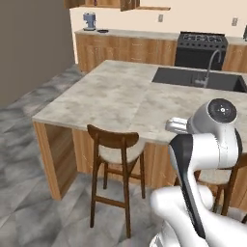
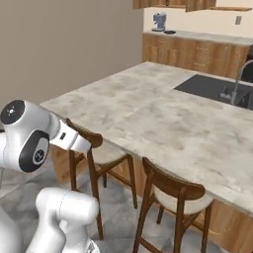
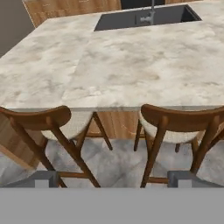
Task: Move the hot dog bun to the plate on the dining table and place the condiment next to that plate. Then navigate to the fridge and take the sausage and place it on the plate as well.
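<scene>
The dining table point(image 1: 106, 96) stands directly ahead of the robot, its marbled stone top bare on the near half. A dark sink point(image 1: 198, 78) with a curved tap point(image 1: 210, 67) is sunk into the far side of the table. Two wooden stools point(image 3: 48, 127) are tucked against the table's near edge, side by side, their pale seats partly under the overhang. The gripper point(image 3: 113, 179) hangs in front of the table edge, above the stools, jaws spread wide with nothing between them. Behind the table runs a wooden counter point(image 1: 125, 48) carrying a blue coffee machine point(image 1: 89, 20), with a black stove point(image 1: 200, 48) beside it.
</scene>
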You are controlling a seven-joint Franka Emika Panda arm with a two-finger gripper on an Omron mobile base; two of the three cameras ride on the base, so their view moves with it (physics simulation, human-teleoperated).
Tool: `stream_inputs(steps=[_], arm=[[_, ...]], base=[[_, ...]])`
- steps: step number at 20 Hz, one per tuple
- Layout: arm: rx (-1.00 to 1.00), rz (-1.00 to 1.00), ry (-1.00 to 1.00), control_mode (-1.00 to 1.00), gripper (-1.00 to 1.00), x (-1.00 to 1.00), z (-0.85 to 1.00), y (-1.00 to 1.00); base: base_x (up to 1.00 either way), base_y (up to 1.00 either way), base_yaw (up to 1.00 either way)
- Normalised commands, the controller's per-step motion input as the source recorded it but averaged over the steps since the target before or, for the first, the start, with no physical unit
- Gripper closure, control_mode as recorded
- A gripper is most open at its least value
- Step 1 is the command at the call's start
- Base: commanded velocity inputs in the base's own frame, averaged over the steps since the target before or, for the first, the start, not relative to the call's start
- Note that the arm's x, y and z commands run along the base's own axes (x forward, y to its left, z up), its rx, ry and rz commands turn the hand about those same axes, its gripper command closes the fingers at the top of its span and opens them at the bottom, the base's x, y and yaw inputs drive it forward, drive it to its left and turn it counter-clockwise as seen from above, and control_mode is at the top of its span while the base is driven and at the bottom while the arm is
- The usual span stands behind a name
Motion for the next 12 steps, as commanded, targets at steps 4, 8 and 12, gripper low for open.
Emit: stream_inputs(steps=[4, 8, 12], arm=[[0.0, 0.0, 0.0, 1.0, -1.0, 0.0, 0.0, 0.0], [0.0, 0.0, 0.0, 1.0, -1.0, 0.0, 0.0, 0.0], [0.0, 0.0, 0.0, 1.0, -1.0, 0.0, 0.0, 0.0]], base=[[0.58, 1.0, 0.06], [0.85, 1.0, 0.0], [0.85, 1.0, -0.01]])
